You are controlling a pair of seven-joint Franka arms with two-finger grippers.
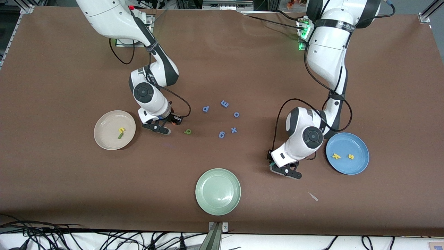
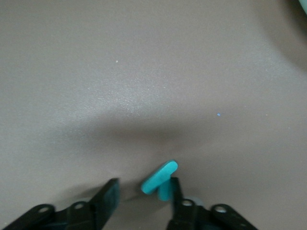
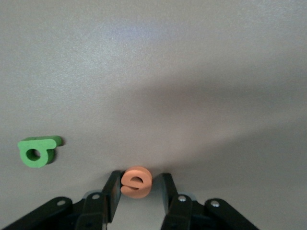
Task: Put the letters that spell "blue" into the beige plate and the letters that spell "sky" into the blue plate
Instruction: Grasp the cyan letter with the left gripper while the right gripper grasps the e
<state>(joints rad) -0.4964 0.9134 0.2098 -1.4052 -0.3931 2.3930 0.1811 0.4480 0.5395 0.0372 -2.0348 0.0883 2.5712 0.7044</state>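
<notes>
The right gripper is lowered to the brown table, just beside the beige plate on the side toward the middle of the table. In the right wrist view the orange "e" is seen between its fingers, which are drawn in close on both sides; whether they already press the foam is hard to judge, as a thin gap seems to remain on one side. The olive-green "b" is left lying on the table close by, toward the left arm's end. In the beige plate the yellow "u" and the thin green "l" are found touching each other.

The left gripper is held low at the table, beside the blue plate and nearer to the front camera than that plate's middle. In the left wrist view the teal "y" is seen tilted against one finger, while the other finger is kept clear of it, so the jaws are apart and nothing is clamped. In the blue plate the yellow "k" and the yellow "s" are laid apart from each other.

Five blue letters are scattered at the middle of the table, between the two arms. A pale green plate is set nearest the front camera
</notes>
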